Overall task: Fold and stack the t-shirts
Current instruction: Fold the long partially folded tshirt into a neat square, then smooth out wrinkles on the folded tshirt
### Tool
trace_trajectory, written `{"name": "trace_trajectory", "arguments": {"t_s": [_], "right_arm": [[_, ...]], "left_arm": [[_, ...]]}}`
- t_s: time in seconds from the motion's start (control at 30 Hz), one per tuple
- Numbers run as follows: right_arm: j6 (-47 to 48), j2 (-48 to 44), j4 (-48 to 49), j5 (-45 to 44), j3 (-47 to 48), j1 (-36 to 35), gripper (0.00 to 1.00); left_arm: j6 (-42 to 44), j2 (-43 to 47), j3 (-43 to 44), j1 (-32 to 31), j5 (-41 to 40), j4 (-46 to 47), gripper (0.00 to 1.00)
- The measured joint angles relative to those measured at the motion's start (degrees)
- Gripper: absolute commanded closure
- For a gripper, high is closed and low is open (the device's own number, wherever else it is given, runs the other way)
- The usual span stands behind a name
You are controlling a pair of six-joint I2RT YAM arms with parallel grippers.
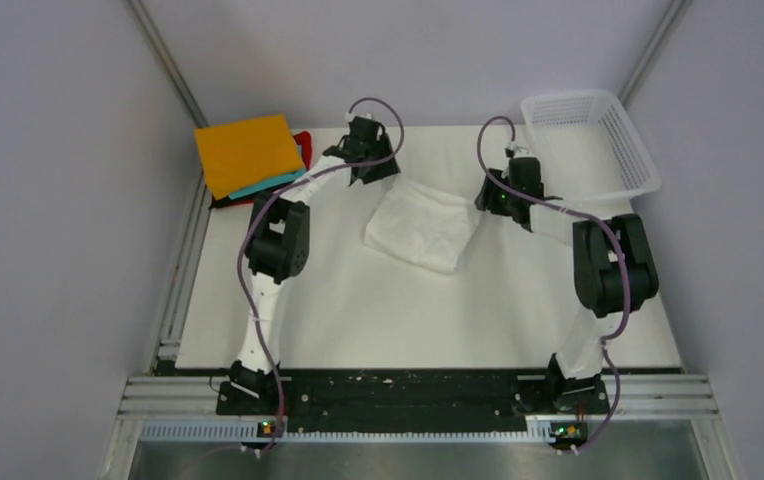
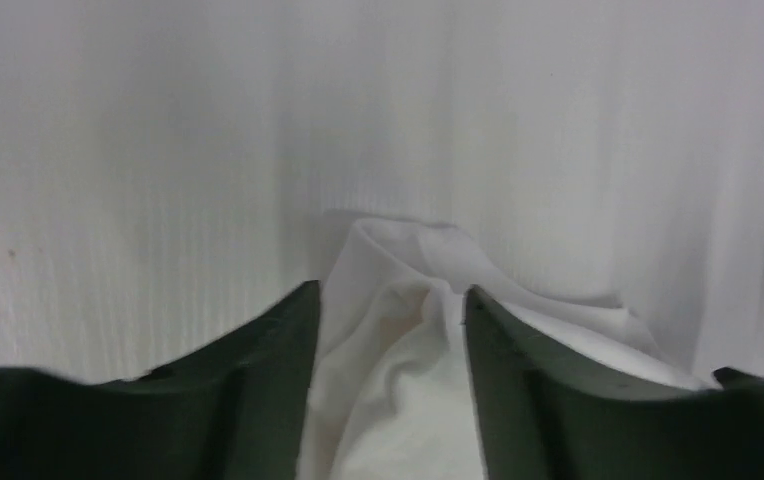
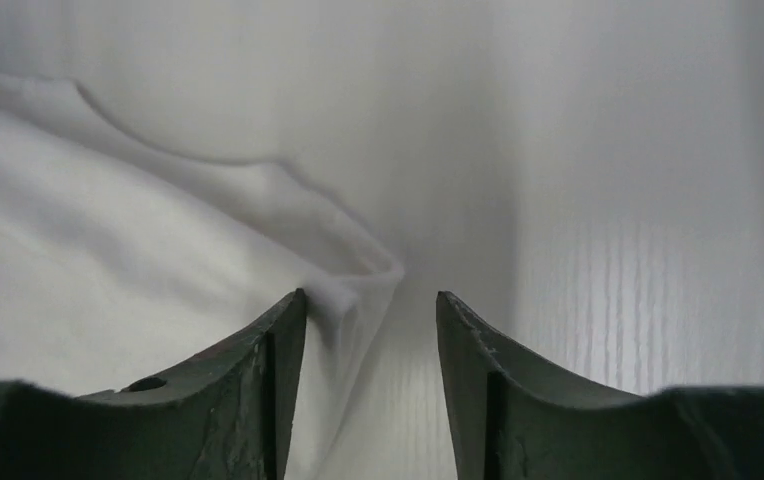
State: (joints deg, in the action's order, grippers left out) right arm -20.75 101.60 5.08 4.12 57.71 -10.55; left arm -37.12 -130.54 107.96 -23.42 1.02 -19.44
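Cloth sits squarely between the two arms: the white tee (image 1: 423, 228) lies bunched into a rough, slightly turned rectangle at the middle of the counter (image 1: 408, 310). Its far edge runs from one hand to the other.

The left hand (image 1: 370, 168) is at the tee's far left corner. Its wrist view shows the fingers spread, with a raised fold of white fabric (image 2: 398, 400) standing in the gap, not pinched.

The right hand (image 1: 500, 195) is at the far right corner, also released. The cloth's tip (image 3: 358, 275) touches the inner face of one finger and only partly enters the gap.

The finished pile is at the far left of the counter: orange tee (image 1: 246, 152) on top, teal tee (image 1: 270, 185) and red tee (image 1: 304, 143) showing beneath. It is well apart from the white tee and much nearer the left arm. The mesh basket (image 1: 640, 165) is at the far right.

My judgement is that both hands have just let go of that far edge, and that they should move toward the near side of the tee next for another fold.
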Motion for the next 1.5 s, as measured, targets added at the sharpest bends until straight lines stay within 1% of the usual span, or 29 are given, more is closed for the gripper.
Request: {"name": "trace_trajectory", "arguments": {"t_s": [0.03,0.07,0.13,0.2,0.23,0.33,0.43,0.5,0.57,0.63,0.73,0.83,0.9,0.93,1.1,1.17,1.23,1.33,1.4,1.5], "right_arm": [[1.0,1.8,-0.2,-0.5,2.1,0.4,0.32],[1.5,2.6,-0.4,-0.9,3.6,0.6,0.25],[1.9,2.7,-0.9,-1.2,5.1,0.7,0.14],[2.1,1.4,-1.4,-1.1,5.4,0.7,0.05],[2.1,0.2,-1.7,-0.8,4.9,0.7,0.03],[0.8,-7.7,-1.0,2.6,-0.5,0.0,0.02],[-1.9,-17.1,2.4,9.7,-8.8,-2.1,0.02],[-4.1,-21.2,5.2,15.0,-13.2,-5.3,0.02],[-6.2,-22.0,8.0,19.6,-15.7,-8.5,0.02],[-8.3,-21.9,11.0,23.3,-18.5,-11.1,0.02],[-10.9,-20.0,14.9,26.2,-22.5,-11.9,0.02],[-12.2,-15.3,17.0,26.5,-24.9,-11.7,0.02],[-13.2,-12.3,19.2,26.4,-27.4,-11.3,0.02],[-13.6,-12.3,20.0,26.8,-27.8,-11.1,0.02],[-14.3,-14.9,24.3,25.4,-32.2,-11.1,0.02],[-14.3,-17.3,24.1,24.9,-34.3,-11.2,0.02],[-14.5,-19.9,23.3,24.1,-36.2,-11.6,0.02],[-14.9,-25.2,19.3,21.9,-38.3,-13.8,0.02],[-15.1,-29.6,14.8,20.4,-39.2,-16.0,0.01],[-15.4,-39.1,6.9,17.2,-39.3,-17.9,0.01]], "left_arm": [[0.6,-1.5,2.2,0.3,0.3,-0.3,0.13],[1.2,-2.2,3.6,0.7,0.6,-0.3,0.03],[2.3,-2.0,4.1,1.3,1.2,-0.4,0.01],[2.6,-0.7,3.8,1.6,1.3,-0.2,0.02],[2.8,0.7,2.3,1.8,1.4,0.3,0.02],[2.8,9.3,-7.0,1.7,3.2,1.9,0.01],[2.8,19.2,-17.8,0.3,6.1,5.4,0.01],[2.6,23.0,-21.9,-1.1,8.8,7.0,0.01],[2.3,23.7,-23.7,-2.2,11.4,8.6,0.01],[2.0,22.6,-24.9,-3.1,13.4,9.0,0.01],[1.4,18.7,-25.8,-2.9,14.7,8.1,0.01],[0.5,15.4,-29.2,-2.0,15.6,8.0,0.01],[-0.6,15.9,-31.7,-1.0,17.6,10.3,0.01],[-0.9,16.5,-33.0,-0.7,17.6,11.1,0.01],[-3.1,21.0,-43.0,0.0,19.9,21.0,0.01],[-4.3,24.7,-49.2,-0.3,20.7,24.5,0.01],[-5.1,28.2,-53.8,-1.1,20.5,25.5,0.01],[-6.0,34.7,-60.4,-3.5,19.0,24.0,0.01],[-6.1,39.6,-63.3,-6.3,15.7,19.8,0.01],[-6.0,45.6,-64.0,-9.8,10.6,12.2,0.01]]}}
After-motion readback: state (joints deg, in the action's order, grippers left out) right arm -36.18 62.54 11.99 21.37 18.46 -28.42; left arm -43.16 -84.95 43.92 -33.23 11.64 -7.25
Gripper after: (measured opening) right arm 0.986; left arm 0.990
